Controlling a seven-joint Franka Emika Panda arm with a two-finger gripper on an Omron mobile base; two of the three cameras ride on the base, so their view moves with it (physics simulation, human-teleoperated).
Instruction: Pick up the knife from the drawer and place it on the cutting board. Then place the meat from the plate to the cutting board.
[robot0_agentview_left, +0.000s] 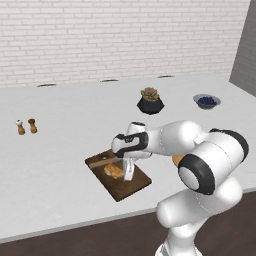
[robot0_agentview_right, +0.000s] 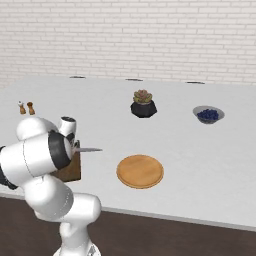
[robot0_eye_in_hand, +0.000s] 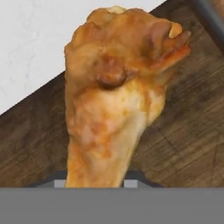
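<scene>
Left base view has the white surface (robot0_agentview_left: 55, 165) carrying the cutting board (robot0_agentview_left: 120, 177), with my fingers (robot0_agentview_left: 123, 170) low over it, holding the meat (robot0_agentview_left: 114, 171) beside the knife (robot0_agentview_left: 102, 160). To finish well, I judge I should lower until the meat rests flat, then open gently. Right base view alone shows the bare plate (robot0_agentview_right: 140, 171); hand view shows the meat (robot0_eye_in_hand: 116, 96) filling my grip above the board.
</scene>
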